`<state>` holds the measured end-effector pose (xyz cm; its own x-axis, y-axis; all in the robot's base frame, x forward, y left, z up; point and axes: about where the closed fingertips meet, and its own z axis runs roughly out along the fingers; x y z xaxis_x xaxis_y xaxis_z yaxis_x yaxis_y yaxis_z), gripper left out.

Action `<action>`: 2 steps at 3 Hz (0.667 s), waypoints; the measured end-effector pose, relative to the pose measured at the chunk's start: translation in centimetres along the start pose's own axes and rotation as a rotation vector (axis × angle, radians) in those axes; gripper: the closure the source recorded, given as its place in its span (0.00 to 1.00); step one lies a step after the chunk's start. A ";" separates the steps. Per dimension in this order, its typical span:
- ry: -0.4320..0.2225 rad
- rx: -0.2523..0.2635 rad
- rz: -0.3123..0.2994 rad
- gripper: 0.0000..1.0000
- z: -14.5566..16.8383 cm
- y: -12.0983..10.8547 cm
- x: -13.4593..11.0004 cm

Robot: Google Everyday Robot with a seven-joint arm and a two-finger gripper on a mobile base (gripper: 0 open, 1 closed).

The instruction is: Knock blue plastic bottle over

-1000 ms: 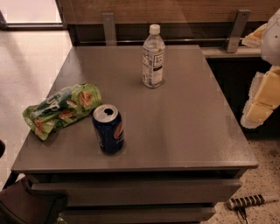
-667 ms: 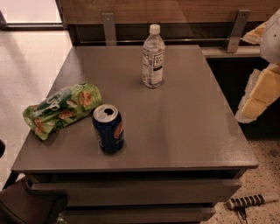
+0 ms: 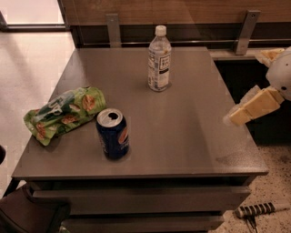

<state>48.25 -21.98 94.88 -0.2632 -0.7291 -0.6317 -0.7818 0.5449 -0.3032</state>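
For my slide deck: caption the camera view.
Upright blue plastic bottle on the table; gripper hovers beside the table's right edge.

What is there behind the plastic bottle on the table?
Behind the blue plastic bottle comes a strip of table, then a dark rail and the wooden wall. The part directly behind its label is covered. The tool hangs beside the table's right edge, away from the bottle.

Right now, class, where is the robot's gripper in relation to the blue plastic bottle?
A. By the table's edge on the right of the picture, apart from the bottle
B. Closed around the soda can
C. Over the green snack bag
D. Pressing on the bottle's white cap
A: the gripper hangs by the edge of the table on the right of the picture, clearly apart from the blue plastic bottle, which stands upright near the back.
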 end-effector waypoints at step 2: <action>-0.330 0.132 0.059 0.00 1.5 -4.4 -4.4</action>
<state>53.72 -20.60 97.93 -0.0926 -0.5334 -0.8408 -0.6850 0.6469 -0.3350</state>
